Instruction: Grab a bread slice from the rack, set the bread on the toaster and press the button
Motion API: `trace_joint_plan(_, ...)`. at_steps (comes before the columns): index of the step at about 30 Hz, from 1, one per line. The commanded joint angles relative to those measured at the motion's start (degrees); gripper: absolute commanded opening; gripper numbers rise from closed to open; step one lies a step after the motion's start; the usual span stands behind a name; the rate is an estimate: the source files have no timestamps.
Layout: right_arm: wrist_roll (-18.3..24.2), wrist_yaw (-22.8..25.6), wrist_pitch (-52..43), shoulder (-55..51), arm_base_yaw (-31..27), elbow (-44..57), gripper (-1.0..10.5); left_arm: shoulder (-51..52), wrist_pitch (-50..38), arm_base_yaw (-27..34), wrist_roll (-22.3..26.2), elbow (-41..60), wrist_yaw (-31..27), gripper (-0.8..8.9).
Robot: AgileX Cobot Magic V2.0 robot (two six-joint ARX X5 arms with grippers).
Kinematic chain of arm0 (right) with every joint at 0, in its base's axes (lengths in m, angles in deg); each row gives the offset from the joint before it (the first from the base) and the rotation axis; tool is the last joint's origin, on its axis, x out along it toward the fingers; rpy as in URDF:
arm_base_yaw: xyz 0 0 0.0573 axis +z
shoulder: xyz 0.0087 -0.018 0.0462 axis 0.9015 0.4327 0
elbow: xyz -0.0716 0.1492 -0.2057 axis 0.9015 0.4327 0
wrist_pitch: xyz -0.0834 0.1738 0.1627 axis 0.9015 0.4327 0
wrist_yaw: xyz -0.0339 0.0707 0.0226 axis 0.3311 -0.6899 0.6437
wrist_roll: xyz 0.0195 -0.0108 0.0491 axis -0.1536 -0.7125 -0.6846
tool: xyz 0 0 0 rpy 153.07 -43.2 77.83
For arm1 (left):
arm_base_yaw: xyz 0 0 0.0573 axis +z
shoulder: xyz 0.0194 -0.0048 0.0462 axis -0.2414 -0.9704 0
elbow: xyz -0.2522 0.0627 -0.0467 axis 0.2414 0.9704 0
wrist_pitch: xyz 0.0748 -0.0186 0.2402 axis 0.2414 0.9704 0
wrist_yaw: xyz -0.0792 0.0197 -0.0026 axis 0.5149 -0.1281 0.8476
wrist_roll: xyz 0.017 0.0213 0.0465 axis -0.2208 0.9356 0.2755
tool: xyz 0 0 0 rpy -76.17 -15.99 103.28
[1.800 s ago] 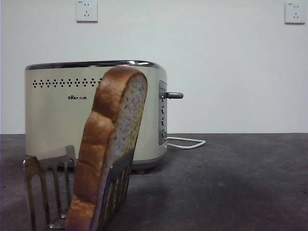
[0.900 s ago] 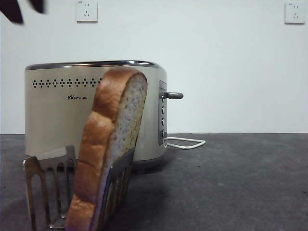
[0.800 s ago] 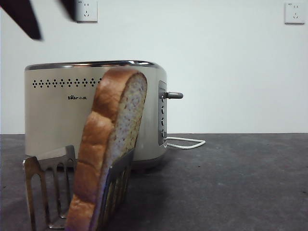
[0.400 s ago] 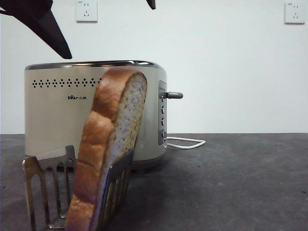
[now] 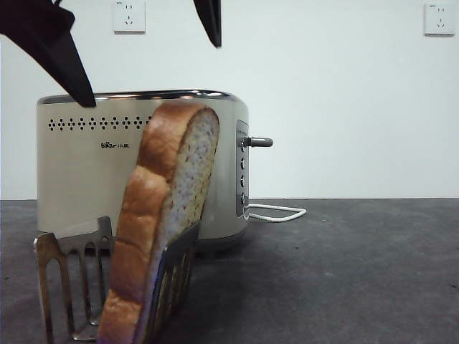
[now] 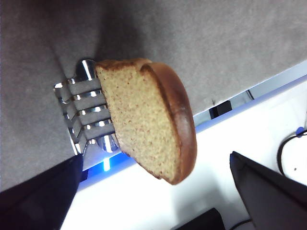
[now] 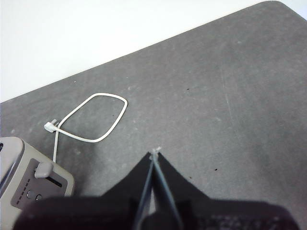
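Left hand (image 5: 147,68) above the slice of bread (image 5: 166,215), jaws spread wide, nothing between them; one dark jaw at the upper left of the front view, the other near top centre. In the left wrist view the same hand (image 6: 156,191) frames the slice (image 6: 144,117), no contact visible.

Slice stands tilted in the rack (image 5: 72,279), near left on the dark surface (image 5: 344,272), leaning against a divider. Rack's silver slats also show beside the bread (image 6: 84,112).

Toaster (image 5: 93,172) sits behind the rack, slots not visible. Button (image 5: 259,142) juts from its right panel, untouched.

Right hand (image 7: 154,155) clenched, empty, over bare surface, well right of the toaster (image 7: 29,177). White cord (image 7: 91,120) lies looped beside it.
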Motion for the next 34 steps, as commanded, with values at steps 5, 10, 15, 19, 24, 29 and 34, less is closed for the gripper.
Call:
trace_joint_plan(5,0.6,0.0,0.0,-0.1,0.0,-0.2,0.0,-4.1,-2.6,0.1,0.7,0.1,-1.0,6.61)
trace_joint_plan(10,0.6,-0.2,1.3,-0.1,0.0,-0.2,0.0,-5.3,-2.1,0.1,1.1,0.1,-3.2,6.6)
trace_joint_plan(15,0.6,-0.2,1.6,0.0,0.0,-0.2,0.0,-7.1,-2.7,0.1,1.2,0.1,-3.8,6.6)
trace_joint_plan(19,0.6,-0.2,1.6,0.0,0.0,-0.2,0.0,-9.1,-2.4,0.1,2.1,0.1,-4.2,6.6)
trace_joint_plan(24,0.6,-0.2,1.7,-0.1,0.0,-0.2,0.0,-9.7,-2.4,0.1,2.1,0.1,-4.6,5.87)
trace_joint_plan(29,0.6,-0.3,2.2,-0.1,0.0,-0.2,0.0,-9.7,-1.8,0.1,2.1,0.1,-4.6,3.72)
trace_joint_plan(34,0.7,-0.2,2.7,-0.1,0.0,-0.2,0.0,-9.7,-1.8,0.1,2.0,0.1,-4.6,2.04)
